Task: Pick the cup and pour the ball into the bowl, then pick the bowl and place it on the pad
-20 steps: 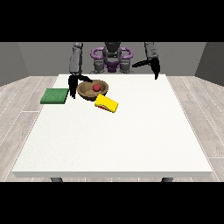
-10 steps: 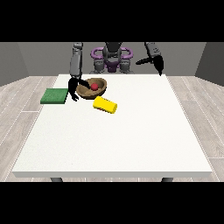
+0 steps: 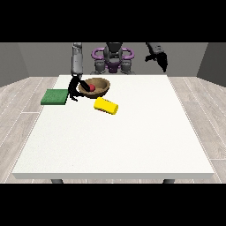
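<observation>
One white table (image 3: 132, 145), one yellow cup (image 3: 106, 106) on its side nearest, one brown bowl (image 3: 93, 87) just behind holding one red ball (image 3: 92, 87), hand at view's left (image 3: 75, 88) curled round bowl's left rim, one green pad (image 3: 54, 96) just left, hand at view's right (image 3: 160, 60) raised far back, fingers relaxed, holding nothing.

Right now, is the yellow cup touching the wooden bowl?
Apart. In the front view, the yellow cup lies on its side in front of the bowl.
</observation>
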Tool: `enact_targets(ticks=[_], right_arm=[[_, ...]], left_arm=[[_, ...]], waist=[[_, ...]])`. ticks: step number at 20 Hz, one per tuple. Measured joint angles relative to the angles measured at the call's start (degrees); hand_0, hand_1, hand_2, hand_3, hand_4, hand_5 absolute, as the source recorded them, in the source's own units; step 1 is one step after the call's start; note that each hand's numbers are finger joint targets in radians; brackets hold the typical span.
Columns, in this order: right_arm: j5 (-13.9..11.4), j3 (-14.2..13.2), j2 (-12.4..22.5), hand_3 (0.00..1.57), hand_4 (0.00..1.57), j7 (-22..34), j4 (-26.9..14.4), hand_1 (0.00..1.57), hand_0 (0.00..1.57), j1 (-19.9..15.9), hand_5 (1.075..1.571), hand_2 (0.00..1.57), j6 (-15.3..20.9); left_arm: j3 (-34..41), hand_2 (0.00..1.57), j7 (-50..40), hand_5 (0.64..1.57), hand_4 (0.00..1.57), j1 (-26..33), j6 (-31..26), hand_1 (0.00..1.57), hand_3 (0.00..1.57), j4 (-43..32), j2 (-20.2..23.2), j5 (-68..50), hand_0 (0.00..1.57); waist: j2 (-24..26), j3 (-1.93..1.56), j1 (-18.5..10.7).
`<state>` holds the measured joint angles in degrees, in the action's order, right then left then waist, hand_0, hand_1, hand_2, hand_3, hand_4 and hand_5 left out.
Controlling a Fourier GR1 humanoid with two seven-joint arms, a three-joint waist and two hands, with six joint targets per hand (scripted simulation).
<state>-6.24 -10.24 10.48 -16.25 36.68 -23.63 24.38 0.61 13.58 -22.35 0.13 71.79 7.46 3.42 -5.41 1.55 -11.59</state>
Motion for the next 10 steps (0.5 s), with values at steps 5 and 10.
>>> enact_targets(ticks=[5,10], right_arm=[[-3.97,5.16,0.12,0.89,0.81,16.85,1.4,1.57,1.57,-2.96,1.565,1.57,-0.67],[-4.66,7.3,2.49,0.72,0.8,28.67,5.48,1.57,1.57,-5.96,1.569,1.57,-5.76]], left_arm=[[3.68,0.0,0.91,1.411,1.0,3.18,0.82,0.0,0.0,-5.87,1.46,-0.93,0.0],[5.82,0.0,1.77,1.41,1.0,6.93,1.37,0.0,0.0,-9.34,2.2,-1.42,0.0]], waist=[[6.89,-1.0,5.97],[12.3,-1.34,11.01]])
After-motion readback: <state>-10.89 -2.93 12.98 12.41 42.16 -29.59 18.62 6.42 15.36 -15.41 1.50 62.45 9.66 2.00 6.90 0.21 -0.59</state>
